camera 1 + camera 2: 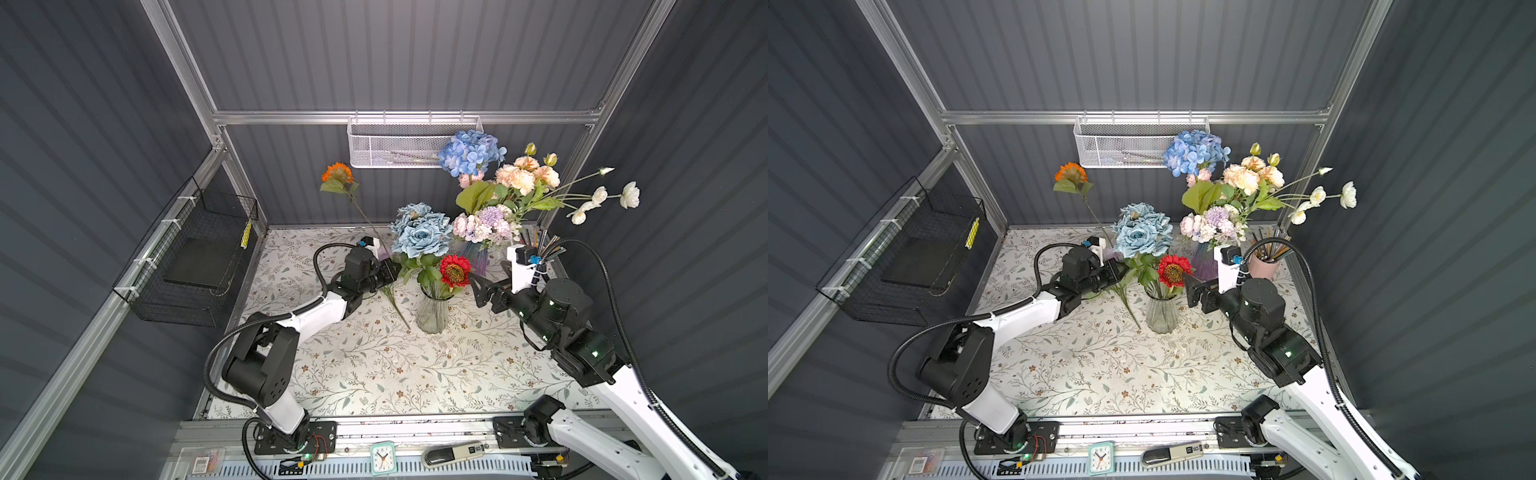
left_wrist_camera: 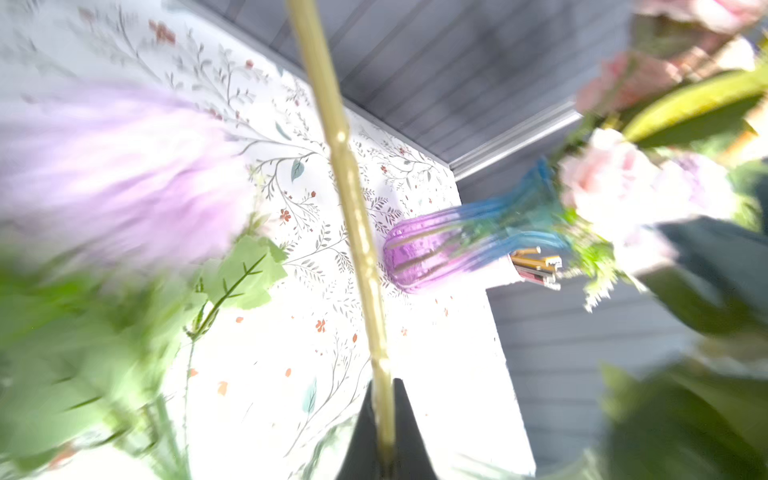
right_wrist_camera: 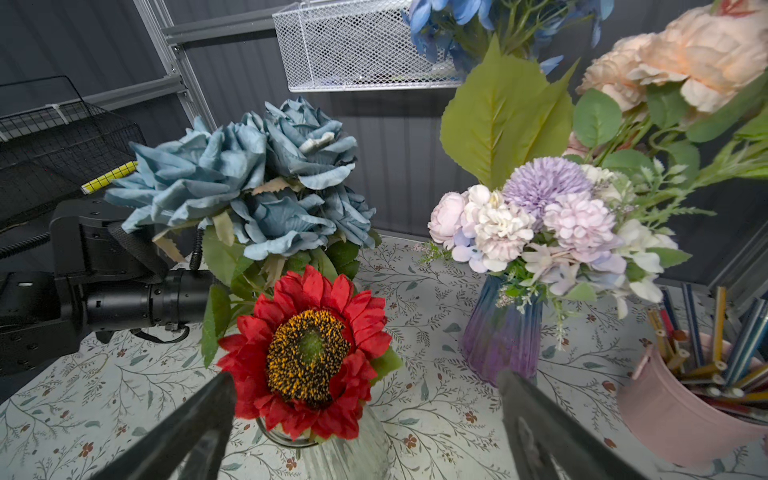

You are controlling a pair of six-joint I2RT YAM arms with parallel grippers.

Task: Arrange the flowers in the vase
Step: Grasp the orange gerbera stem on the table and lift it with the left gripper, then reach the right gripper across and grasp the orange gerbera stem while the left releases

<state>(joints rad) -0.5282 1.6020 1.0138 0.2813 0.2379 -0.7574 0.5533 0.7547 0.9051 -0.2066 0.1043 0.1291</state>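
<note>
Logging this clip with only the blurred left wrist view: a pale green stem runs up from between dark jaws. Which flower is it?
Observer: The orange flower; the left gripper is shut on its stem partway down.
Operator: Is its lower end inside anything?
Observer: No. In both top views the stem is held outside the clear vase, left of it.
Operator: What does that vase hold?
Observer: It holds blue roses and a red daisy.
Operator: And the other arm?
Observer: The right gripper is open beside the red daisy, holding nothing.
</note>
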